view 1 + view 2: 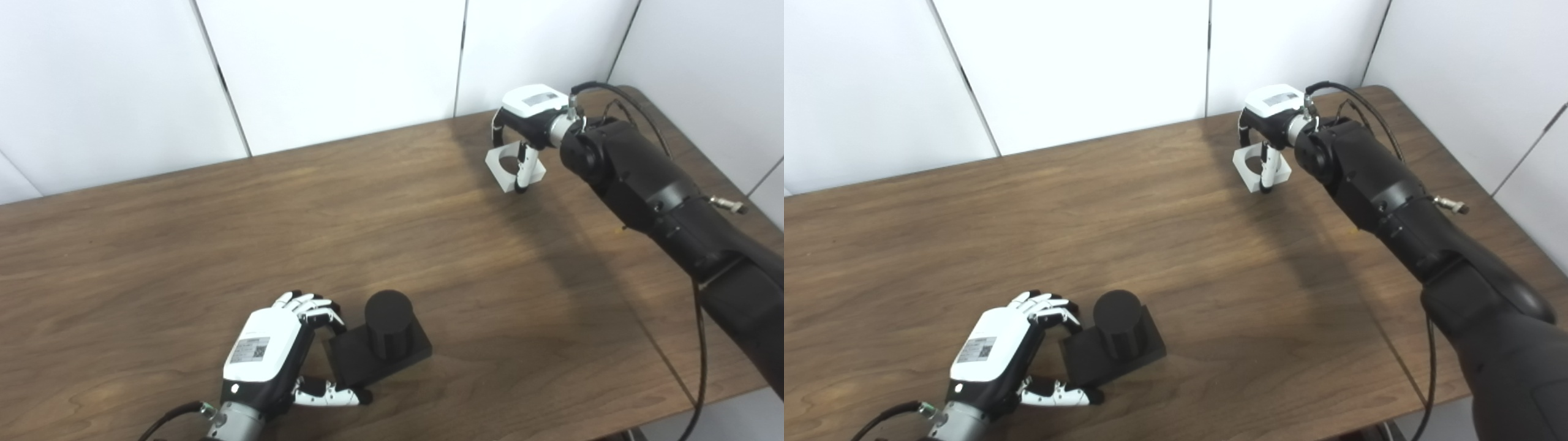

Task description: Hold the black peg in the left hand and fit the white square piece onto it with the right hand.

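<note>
The black peg (388, 323) is a short cylinder standing upright on a square black base (409, 357), which rests on the table near the front edge. My left hand (269, 350) lies at the base's left side. Its fingers (315, 309) curl onto the back-left corner and its thumb (327, 395) presses the front-left corner. At the far right, the white square piece (503, 173) with a round hole sits under my right hand (528, 113). That hand comes down from above, with fingers closed on both sides of the piece.
The brown wooden table (184, 245) runs up to white wall panels (337, 61) at the back. Its right edge and rounded far corner lie just beyond the right arm (649, 184). A black cable (698, 343) hangs beside that arm.
</note>
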You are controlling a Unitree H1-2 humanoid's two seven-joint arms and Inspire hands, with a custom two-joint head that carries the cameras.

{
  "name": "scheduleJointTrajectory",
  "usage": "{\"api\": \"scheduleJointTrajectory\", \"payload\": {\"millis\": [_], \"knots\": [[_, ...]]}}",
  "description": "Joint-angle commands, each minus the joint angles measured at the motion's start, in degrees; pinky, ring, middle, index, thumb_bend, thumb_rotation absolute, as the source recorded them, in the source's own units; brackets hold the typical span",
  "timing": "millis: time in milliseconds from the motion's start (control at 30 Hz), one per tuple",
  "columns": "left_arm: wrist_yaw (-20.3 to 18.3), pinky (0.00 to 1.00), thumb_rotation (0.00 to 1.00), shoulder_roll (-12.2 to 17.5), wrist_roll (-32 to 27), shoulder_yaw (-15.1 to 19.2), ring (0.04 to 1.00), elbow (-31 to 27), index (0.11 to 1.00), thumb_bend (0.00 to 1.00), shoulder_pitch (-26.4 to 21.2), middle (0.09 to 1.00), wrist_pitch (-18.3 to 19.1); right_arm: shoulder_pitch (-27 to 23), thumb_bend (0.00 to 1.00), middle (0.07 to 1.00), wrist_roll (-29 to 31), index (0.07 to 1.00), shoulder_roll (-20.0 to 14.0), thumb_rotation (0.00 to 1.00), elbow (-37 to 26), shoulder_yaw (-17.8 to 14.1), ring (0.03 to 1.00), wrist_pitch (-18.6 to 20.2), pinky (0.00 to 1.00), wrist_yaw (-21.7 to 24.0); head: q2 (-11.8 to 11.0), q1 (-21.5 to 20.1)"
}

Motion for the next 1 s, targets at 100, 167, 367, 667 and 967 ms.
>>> {"api": "scheduleJointTrajectory", "payload": {"millis": [100,167,367,667,967], "knots": [[-2.52,0.91,0.05,-0.32,1.64,-1.64,0.85,2.71,0.489,0.52,-0.18,0.777,0.04,-1.47,0.52,0.813,0.01,0.484,-2.97,0.13,-5.46,-1.01,0.93,-1.14,0.91,1.23,-0.11,0.33],[-2.4,0.91,0.05,-0.51,1.75,-1.75,0.85,3.16,0.489,0.52,-0.41,0.776,0.09,-1.43,0.52,0.813,-0.48,0.484,-3.83,0.13,-9.73,-0.8,0.93,-1.44,0.92,3.44,-0.15,0.55],[-1.6,0.92,0.05,-1.0,1.97,-2.28,0.853,4.38,0.489,0.52,-0.99,0.777,-0.08,-1.33,0.52,0.803,-0.2,0.484,-5.53,0.14,-26.18,-1.61,0.914,-1.27,0.96,13.07,-0.28,1.59],[-2.52,0.92,0.05,-1.73,3.05,-3.19,0.857,4.43,0.489,0.51,-1.59,0.784,0.9,-4.31,0.52,0.798,2.98,0.486,-4.32,0.14,-48.31,-2.42,0.913,0.78,0.97,31.43,0.68,4.04],[-2.33,0.93,0.05,-3.32,4.18,-3.81,0.859,5.0,0.489,0.51,-1.87,0.783,1.4,-9.25,0.52,0.781,8.85,0.484,0.68,0.14,-59.63,-1.97,0.897,6.18,0.94,45.45,2.07,6.9]]}}
